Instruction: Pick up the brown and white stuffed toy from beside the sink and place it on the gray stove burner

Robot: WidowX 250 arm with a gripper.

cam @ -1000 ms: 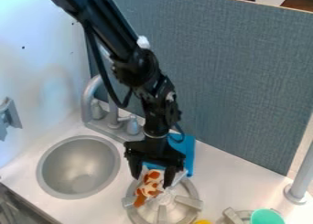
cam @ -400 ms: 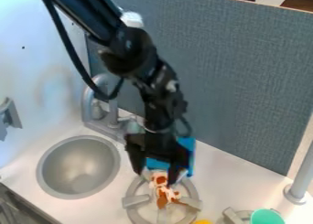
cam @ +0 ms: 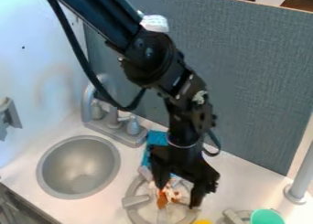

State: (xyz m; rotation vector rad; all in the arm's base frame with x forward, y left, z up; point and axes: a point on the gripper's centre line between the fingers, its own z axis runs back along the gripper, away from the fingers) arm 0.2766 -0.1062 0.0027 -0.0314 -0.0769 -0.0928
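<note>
A grey partition (cam: 245, 72) backs the white counter (cam: 241, 186); a sink (cam: 73, 161) sits at the burner's (cam: 136, 200) ten o'clock; an orange-and-white toy (cam: 162, 200) lies below the gripper (cam: 178, 196), fingers wide

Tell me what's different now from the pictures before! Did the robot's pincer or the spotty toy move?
Yes! The pincer went toward the picture's right and a bit down. The orange-and-white toy shifted right too, over the burner. I can't tell if the pincer ever held it. The sink and green cup stayed put.
</note>
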